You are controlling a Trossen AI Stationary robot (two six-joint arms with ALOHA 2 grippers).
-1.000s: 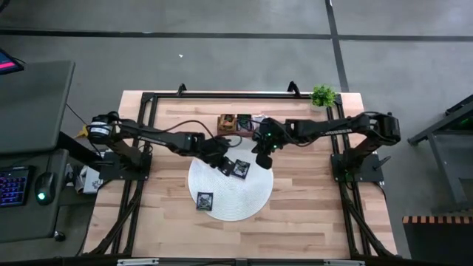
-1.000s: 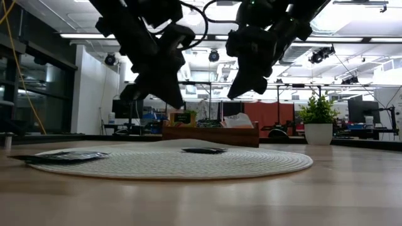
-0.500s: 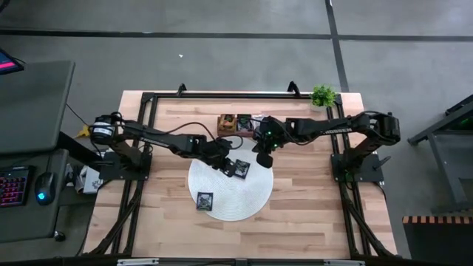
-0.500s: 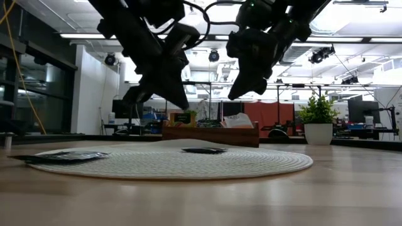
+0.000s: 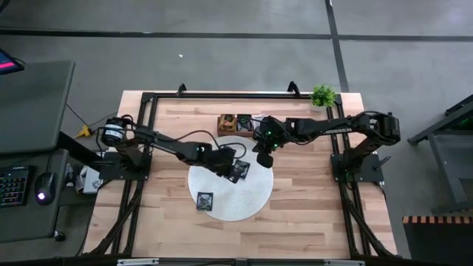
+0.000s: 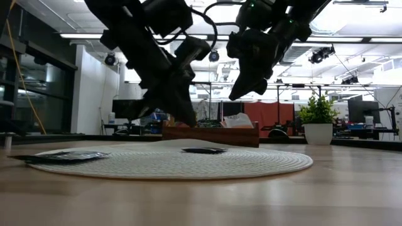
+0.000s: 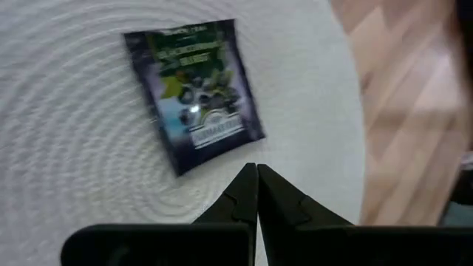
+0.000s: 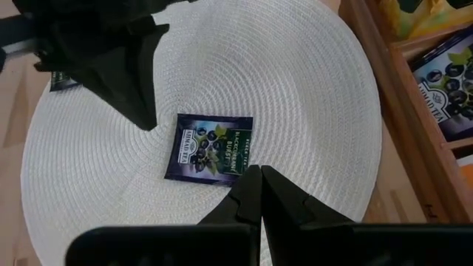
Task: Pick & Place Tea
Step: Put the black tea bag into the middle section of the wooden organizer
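A black tea sachet (image 5: 238, 171) lies flat on the round white mat (image 5: 244, 199), also seen in the left wrist view (image 7: 194, 92) and the right wrist view (image 8: 209, 146). A second black sachet (image 5: 205, 201) lies on the mat's near left part. My left gripper (image 5: 225, 161) hangs shut a little above the mat, just left of the first sachet, with nothing between its fingers (image 7: 244, 193). My right gripper (image 5: 261, 161) is shut too and hovers higher (image 6: 233, 95) over the mat's far right part, also holding nothing.
A brown wooden tray (image 5: 235, 123) with sachets in its compartments stands just beyond the mat's far edge (image 8: 414, 81). A small potted plant (image 5: 322, 95) sits at the far right corner. Bare wooden tabletop (image 5: 310, 214) stretches in front and to the right.
My left gripper has sunk toward the mat and gone a little toward the table's right edge, closer to the black sachet. My right gripper has kept still. The sachets lie where they were.
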